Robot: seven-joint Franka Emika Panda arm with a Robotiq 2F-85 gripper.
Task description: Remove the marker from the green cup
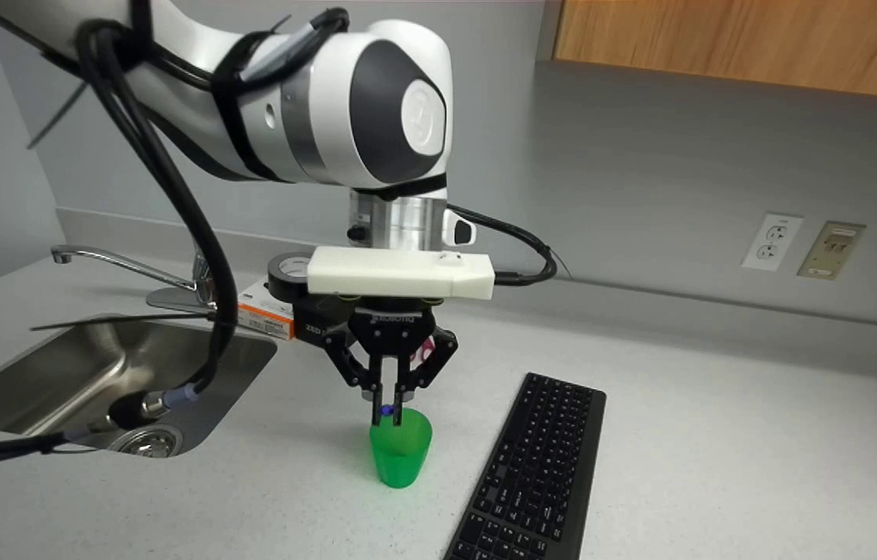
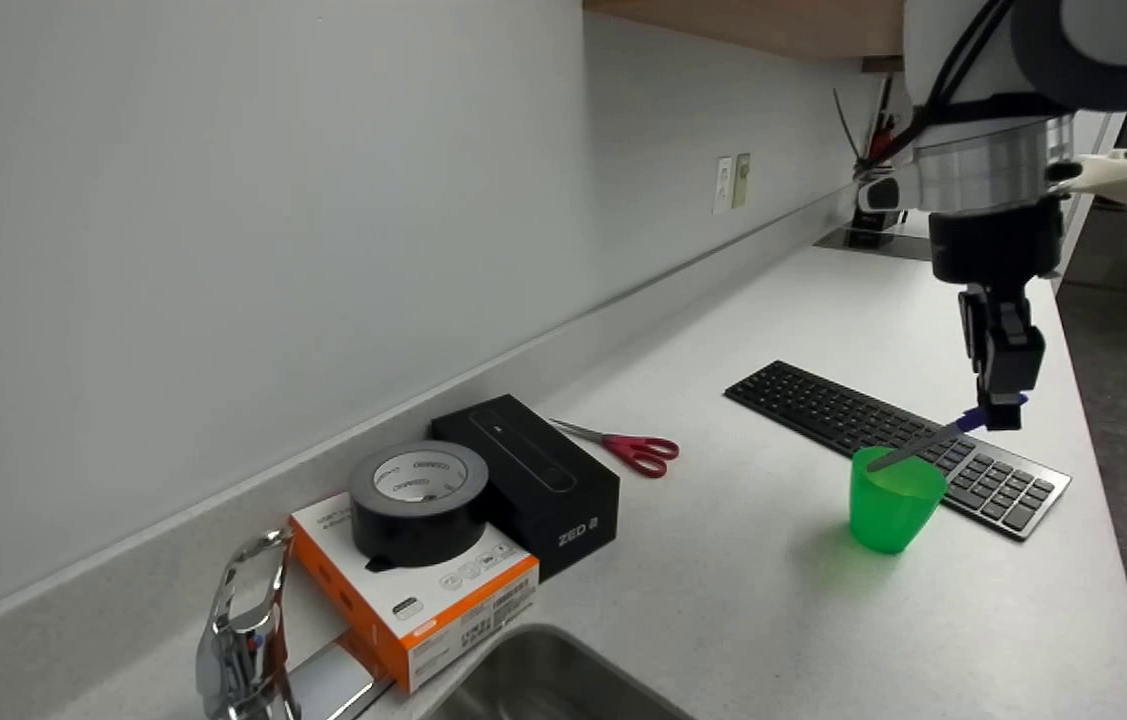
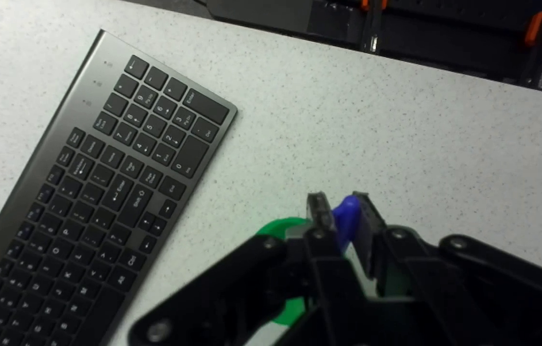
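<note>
The marker (image 2: 938, 436) is clamped between the two fingers of the hand (image 1: 387, 420), gripped up near its blue-purple end, with a little bit of blue poking out past them. It's at a pretty lazy slant, grey end down at the mouth of the green cup (image 2: 893, 505), and I honestly can't tell if that end touches the rim or is just over it. Cup's standing upright on the pale speckled tabletop (image 1: 718, 435), and the fingertips point down a touch higher than its rim, off to one side. In the wrist view you get the blue end right between the fingertips, though the hand hides a good chunk of the cup. There's a dark keyboard (image 3: 107, 202) near the cup, not touching, and it shows in all three views. Over toward the wall (image 2: 323, 250) in an exterior view you've got red-handled scissors (image 2: 618, 442), then a black ZED box (image 2: 523, 460) just beside a white-and-orange box (image 2: 463, 600), which has a roll of black tape (image 2: 418, 535) sitting on it. That white-and-orange one sits right next to the chrome faucet (image 2: 245, 660) and the steel sink (image 1: 158, 350).
</note>
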